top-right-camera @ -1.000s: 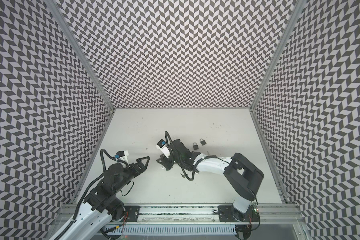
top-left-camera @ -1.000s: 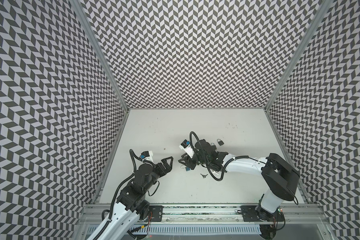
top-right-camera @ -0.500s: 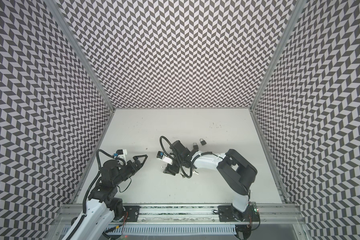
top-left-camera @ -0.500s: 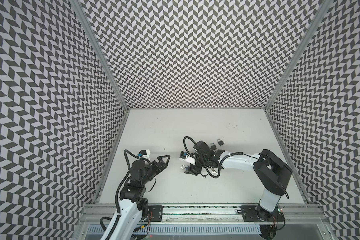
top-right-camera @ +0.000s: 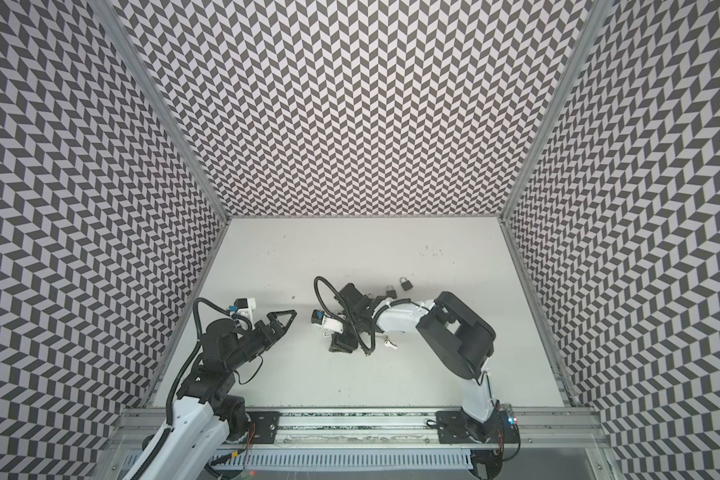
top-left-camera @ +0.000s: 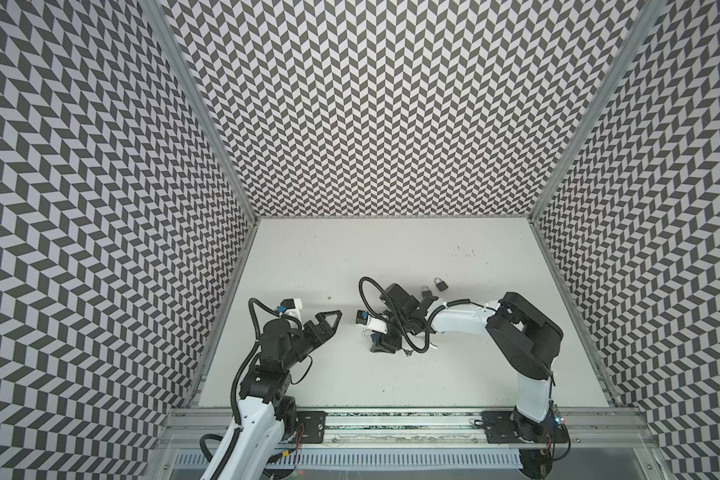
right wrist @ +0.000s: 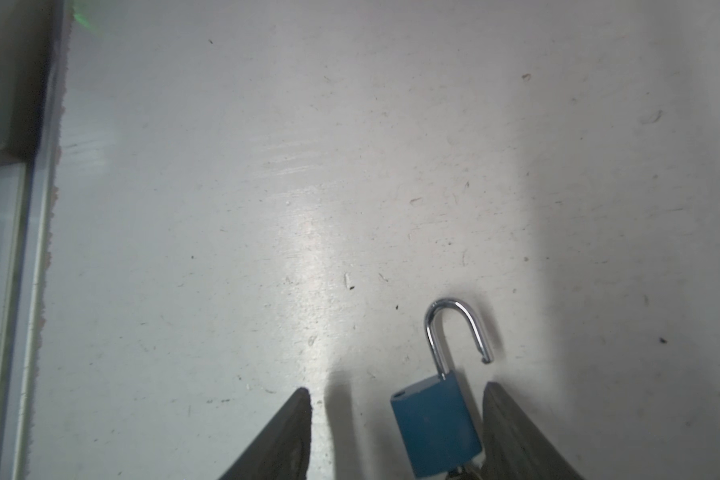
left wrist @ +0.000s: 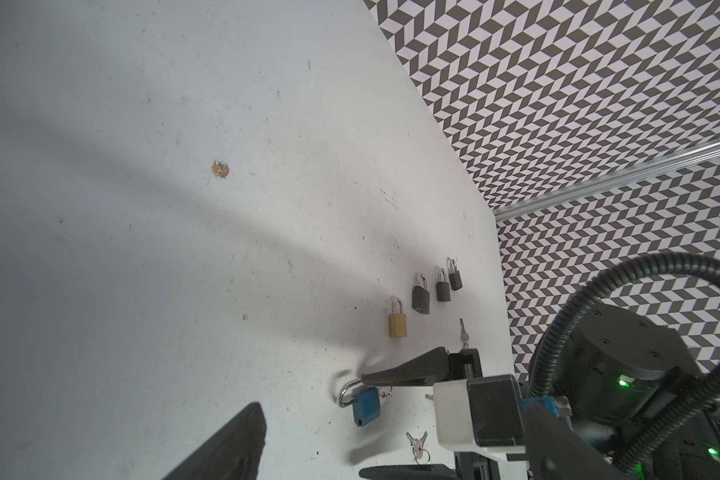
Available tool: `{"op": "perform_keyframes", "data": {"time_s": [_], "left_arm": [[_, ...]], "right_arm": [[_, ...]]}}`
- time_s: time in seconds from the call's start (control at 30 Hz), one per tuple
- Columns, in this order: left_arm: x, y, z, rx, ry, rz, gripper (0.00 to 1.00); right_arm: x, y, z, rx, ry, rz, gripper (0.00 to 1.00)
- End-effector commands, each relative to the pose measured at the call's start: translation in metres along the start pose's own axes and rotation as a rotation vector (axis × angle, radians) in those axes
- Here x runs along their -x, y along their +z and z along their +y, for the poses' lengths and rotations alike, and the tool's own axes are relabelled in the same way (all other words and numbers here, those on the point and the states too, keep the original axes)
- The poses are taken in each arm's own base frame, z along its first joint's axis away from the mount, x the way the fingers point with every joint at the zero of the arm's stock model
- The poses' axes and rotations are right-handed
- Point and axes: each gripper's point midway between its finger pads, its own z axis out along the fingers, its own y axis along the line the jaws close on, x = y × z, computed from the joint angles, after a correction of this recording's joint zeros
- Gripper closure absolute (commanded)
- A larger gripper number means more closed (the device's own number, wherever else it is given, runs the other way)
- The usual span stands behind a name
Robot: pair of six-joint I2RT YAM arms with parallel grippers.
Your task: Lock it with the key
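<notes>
Two fingers of the right gripper point(right wrist: 396, 390) stand apart astride the blue padlock point(right wrist: 435, 424) lying on the table point(right wrist: 350, 166), shackle sprung, key point(left wrist: 385, 392) at its base, likely squaring up a grip, while the left gripper point(top-left-camera: 332, 332) hangs wide open, well apart.

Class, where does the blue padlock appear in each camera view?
In both top views: blue padlock, only its steel loop showing, just below centre.
Left wrist picture: padlock straight below centre.
Right wrist picture: padlock bottom edge, right of centre.
Shared landmark: the open right gripper straddling it.
</notes>
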Motion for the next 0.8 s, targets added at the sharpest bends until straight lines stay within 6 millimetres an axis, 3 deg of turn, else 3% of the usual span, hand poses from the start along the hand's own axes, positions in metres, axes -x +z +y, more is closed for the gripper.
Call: {"op": "perform_keyframes", "data": {"time_s": [0.0, 0.47, 0.63, 0.77], "left_arm": [[0.009, -0.003, -0.013, -0.039, 0.03, -0.025, 0.03], [0.011, -0.004, -0.013, -0.029, 0.032, -0.026, 0.03], [0.012, -0.005, -0.015, -0.034, 0.039, -0.027, 0.04], [0.018, -0.007, -0.026, -0.05, 0.07, -0.034, 0.06]], "right_arm": [[-0.005, 0.001, -0.002, -0.012, -0.012, 0.022, 0.41], [-0.012, -0.005, -0.007, -0.08, -0.004, 0.041, 0.66], [-0.002, -0.013, -0.005, -0.093, 0.0, 0.007, 0.74], [0.021, -0.033, -0.003, -0.124, 0.019, -0.086, 0.77]]}}
